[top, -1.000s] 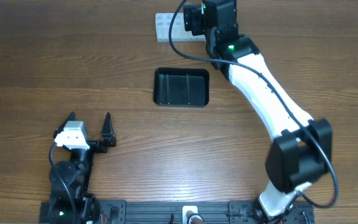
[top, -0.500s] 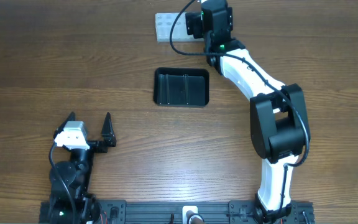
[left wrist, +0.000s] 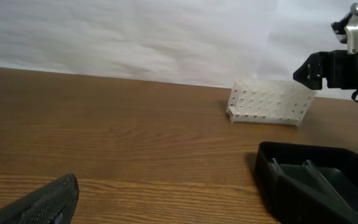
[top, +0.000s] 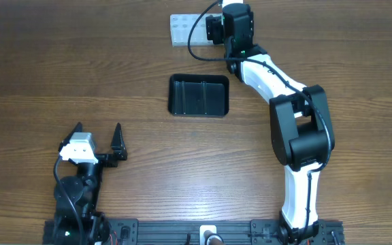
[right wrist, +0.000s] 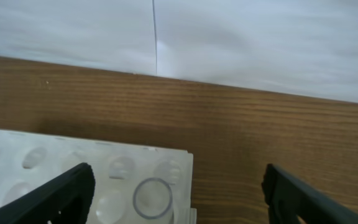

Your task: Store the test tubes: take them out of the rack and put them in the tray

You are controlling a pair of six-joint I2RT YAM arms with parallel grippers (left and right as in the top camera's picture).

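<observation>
The black tray (top: 199, 96) lies flat near the middle of the wooden table (top: 80, 61), its long sides running across the top view and ribs running the short way showing on its floor. Whether any tube lies in it cannot be told. Beyond the tray, on the side away from the arm bases, sits the white rack (top: 182, 30), apart from the tray with a strip of table between them. The left wrist view shows the rack (left wrist: 270, 102) as a low perforated block behind the tray's near wall (left wrist: 291, 180). The right gripper (top: 213, 27) hangs over the rack end that lies toward the tray's right side, jaws spread wide. In its own wrist view the two dark fingers (right wrist: 61, 193) stand far apart, with the rack's corner holes between them. One of those holes holds a clear round rim, which looks like the mouth of a test tube (right wrist: 152, 198), upright in the rack. The right arm (top: 278, 75) runs past the tray's right side, its dark elbow standing off that side, nearer the bases than the tray. The left gripper (top: 99, 133) sits well apart from the tray, toward the bases and off its left side, jaws wide and holding nothing. A white backdrop (left wrist: 135, 37) rises behind the table's far edge, beyond the rack.
</observation>
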